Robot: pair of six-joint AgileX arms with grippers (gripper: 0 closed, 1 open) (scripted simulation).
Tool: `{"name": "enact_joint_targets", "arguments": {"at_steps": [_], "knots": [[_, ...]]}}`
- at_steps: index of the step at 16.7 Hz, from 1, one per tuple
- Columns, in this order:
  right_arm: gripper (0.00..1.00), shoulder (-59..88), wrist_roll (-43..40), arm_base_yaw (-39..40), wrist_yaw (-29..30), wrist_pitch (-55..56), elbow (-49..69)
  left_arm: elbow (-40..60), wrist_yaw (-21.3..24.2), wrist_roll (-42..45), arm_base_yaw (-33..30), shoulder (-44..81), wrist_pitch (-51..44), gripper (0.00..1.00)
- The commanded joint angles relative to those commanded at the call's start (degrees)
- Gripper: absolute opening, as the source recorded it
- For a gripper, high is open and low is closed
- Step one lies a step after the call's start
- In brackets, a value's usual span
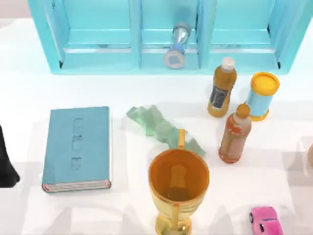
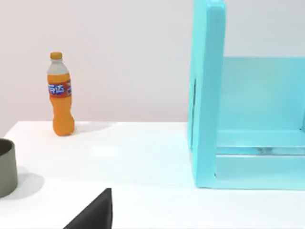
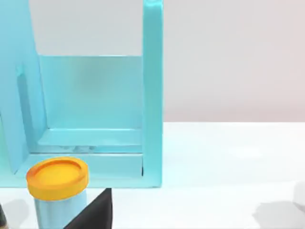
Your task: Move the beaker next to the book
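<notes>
The teal-blue book (image 1: 77, 148) lies flat on the white table at the left. A clear glass vessel with a blue-grey round end, which I take for the beaker (image 1: 177, 45), lies tilted in the middle compartment of the light-blue shelf (image 1: 98, 61) at the back. My left arm (image 1: 6, 164) is a dark shape at the table's left edge, well left of the book. A dark wedge of my left gripper (image 2: 95, 213) shows in the left wrist view, and a like wedge of my right gripper (image 3: 93, 212) in the right wrist view.
A tall golden goblet (image 1: 178, 188) stands front centre, a green translucent crumpled object (image 1: 161, 128) behind it. Two brown bottles (image 1: 221, 89) (image 1: 235, 134), a yellow-lidded blue canister (image 1: 261, 95) and a pink toy car (image 1: 266, 221) are at the right. An orange soda bottle (image 2: 61, 95) and grey cup (image 2: 5, 167) stand farther off.
</notes>
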Motion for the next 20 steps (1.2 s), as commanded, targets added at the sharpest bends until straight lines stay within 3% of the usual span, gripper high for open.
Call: {"name": "enact_joint_targets", "arguments": {"at_steps": [5,9,13,20], "knots": [[1.0,0.0,0.0,0.0,0.0,0.0,0.0,3.1,-0.99,2.61,0.15,2.96,-2.22,1.0],[1.0,0.0,0.0,0.0,0.0,0.0,0.0,15.92,-4.65,12.73,0.53,14.73,-10.5,1.0],[1.0,0.0,0.0,0.0,0.0,0.0,0.0,38.35,-10.14,27.75,1.01,34.06,-22.89,1.0],[1.0,0.0,0.0,0.0,0.0,0.0,0.0,89.2,-21.2,56.8,2.1,78.57,-48.94,1.0]]}}
